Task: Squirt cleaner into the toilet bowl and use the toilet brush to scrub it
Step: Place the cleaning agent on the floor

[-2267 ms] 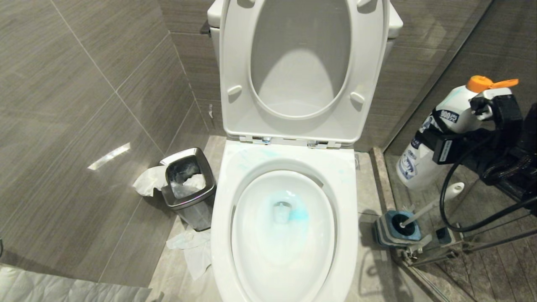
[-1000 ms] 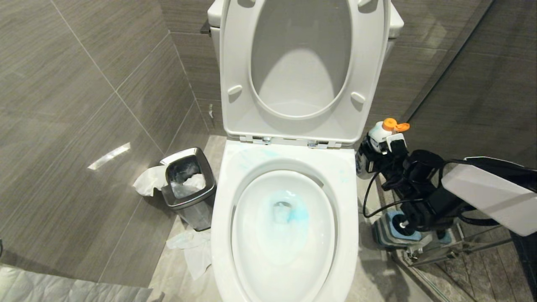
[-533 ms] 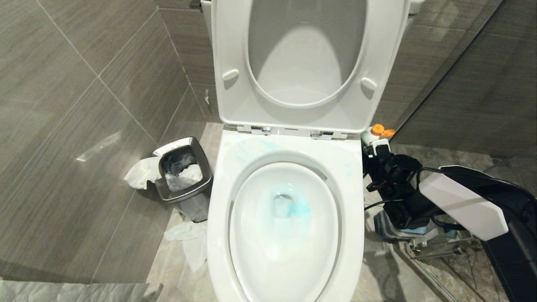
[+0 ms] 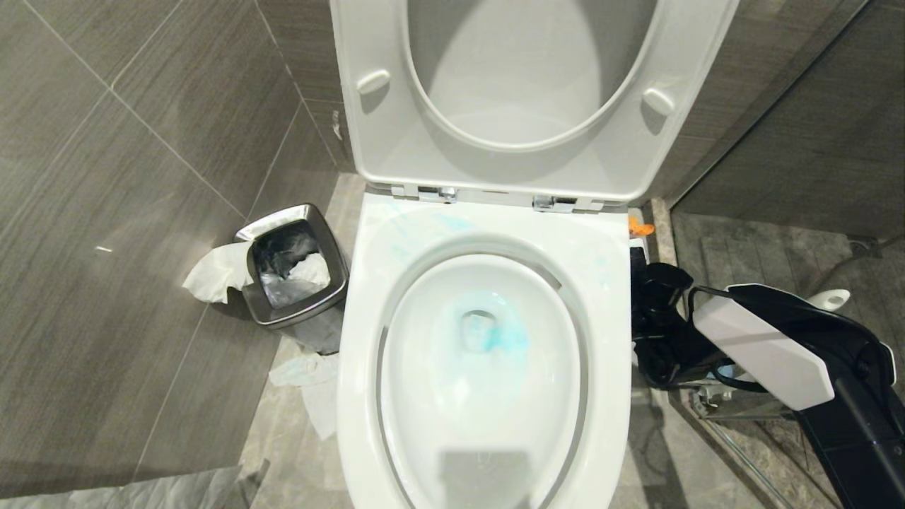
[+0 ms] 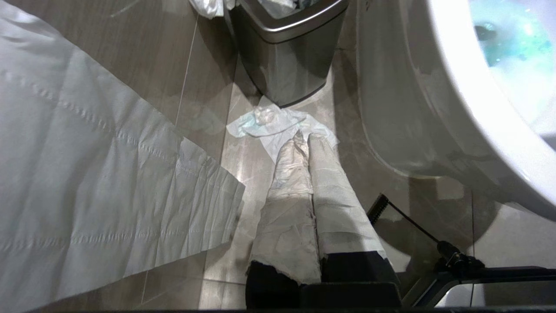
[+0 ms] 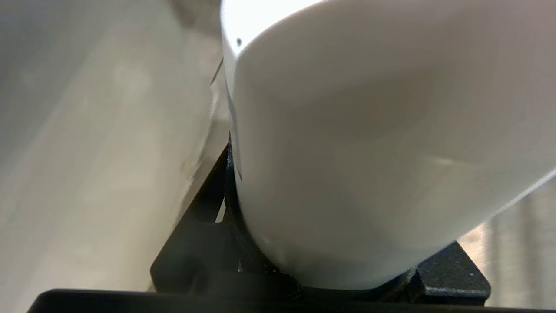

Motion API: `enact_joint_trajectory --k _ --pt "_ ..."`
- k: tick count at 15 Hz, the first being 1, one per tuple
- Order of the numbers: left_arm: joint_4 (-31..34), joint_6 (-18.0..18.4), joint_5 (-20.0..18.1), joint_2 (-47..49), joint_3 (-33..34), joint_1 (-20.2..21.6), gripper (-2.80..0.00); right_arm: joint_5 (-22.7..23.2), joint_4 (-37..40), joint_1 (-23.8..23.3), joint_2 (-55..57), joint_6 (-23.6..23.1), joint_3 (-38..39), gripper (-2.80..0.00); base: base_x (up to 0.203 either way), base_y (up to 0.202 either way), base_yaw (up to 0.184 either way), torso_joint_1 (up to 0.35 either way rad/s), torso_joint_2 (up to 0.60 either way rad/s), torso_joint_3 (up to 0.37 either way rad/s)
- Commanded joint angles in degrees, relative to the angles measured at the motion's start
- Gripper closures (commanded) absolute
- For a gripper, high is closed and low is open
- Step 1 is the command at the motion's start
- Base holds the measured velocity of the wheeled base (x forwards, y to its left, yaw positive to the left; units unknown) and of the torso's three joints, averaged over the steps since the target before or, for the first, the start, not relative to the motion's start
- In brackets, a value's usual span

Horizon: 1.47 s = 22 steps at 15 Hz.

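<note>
Head view: bowl (image 4: 488, 452) is filling the middle, with its seat (image 4: 382, 134) and the lid behind it standing raised against the wall. Blue cleaner (image 4: 505, 339) is pooling in the water around the drain, and faint blue streaks are showing on the rim near the hinges. The bin (image 4: 297, 311) is standing on the floor (image 4: 650, 452) to the left of the bowl, with tissue (image 4: 215, 272) hanging beside it and more lying in front of it. The right arm (image 4: 760, 353) is reaching low along the bowl's right side. The right gripper (image 4: 640, 258) is sitting just beside the rim, and only the orange cap (image 4: 640, 227) of the bottle is peeking out beyond it. The rounded white tip of the brush (image 4: 831, 299) is poking up past the arm, well right of the bowl; its head and holder are hidden.

Left wrist view: the left gripper (image 5: 306, 141) is hanging over the floor with its two paper-wrapped fingers (image 5: 291, 195) pressed together on nothing. It is pointing at crumpled tissue in front of the bin (image 5: 286, 52), with the bowl (image 5: 434, 108) to one side and a broad paper sheet (image 5: 87, 174) to the other.

Right wrist view: the right gripper (image 6: 325, 265) is clamping the white bottle (image 6: 369, 130), whose body is filling the space between the black fingers (image 6: 195, 248).
</note>
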Motion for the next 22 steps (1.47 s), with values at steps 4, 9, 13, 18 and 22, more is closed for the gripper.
enact_joint_trajectory --k 4,9,13,18,22 --pt "-0.03 0.05 -0.04 0.05 0.09 0.01 0.00 -0.20 0.30 0.13 0.35 1.32 -2.07 0.00 0.000 0.000 0.000 0.001 0.00 -0.132" --pt "0.00 0.09 -0.04 0.04 0.00 0.01 0.00 -0.23 1.04 0.13 2.01 1.23 -6.78 0.00 0.000 0.000 0.000 0.000 0.00 0.000" --pt "-0.08 0.09 -0.04 0.00 0.09 0.01 0.00 -0.14 1.65 0.13 2.44 1.23 -7.67 0.00 0.000 0.000 0.000 0.002 0.00 -0.129" --pt "-0.08 0.00 -0.09 0.01 0.09 0.01 0.00 -0.06 2.64 0.04 2.56 1.23 -9.12 0.00 0.000 0.000 0.000 0.002 0.00 -0.070" --pt "-0.08 0.00 -0.04 0.00 0.09 0.01 0.00 0.03 2.85 0.04 2.56 1.23 -10.27 0.00 0.000 0.000 0.000 0.001 0.00 -0.114"
